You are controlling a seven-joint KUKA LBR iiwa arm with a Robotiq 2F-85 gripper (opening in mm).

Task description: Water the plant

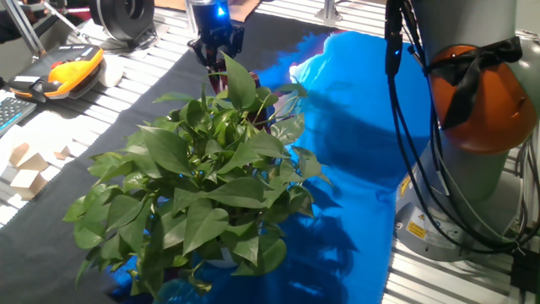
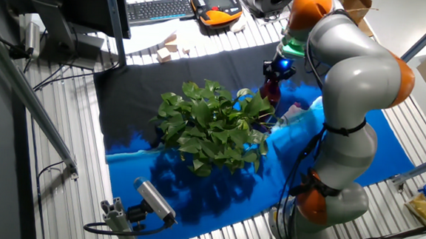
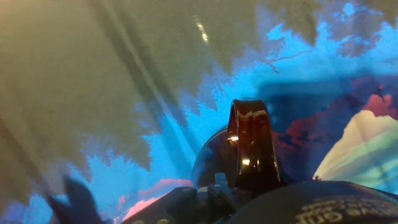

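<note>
The plant [image 1: 202,177] is a big bushy green-leaved houseplant standing mid-table on the cloth; it also shows in the other fixed view [image 2: 212,127]. My gripper [image 1: 216,57] hangs just behind its far edge, shut on a dark maroon watering can that sits close above the rear leaves. In the other fixed view the gripper [image 2: 272,77] and the watering can are at the plant's right side. The hand view shows the watering can's glossy handle [image 3: 252,149] close up, with the patterned cloth beyond. The watering can's inside is hidden.
A blue patterned cloth [image 1: 354,127] and a black cloth [image 1: 126,110] cover the table. The arm's base [image 1: 472,127] stands at the right. An orange pendant [image 1: 67,67] and wooden blocks [image 1: 25,169] lie at the left. A camera [image 2: 152,201] stands at the table's front.
</note>
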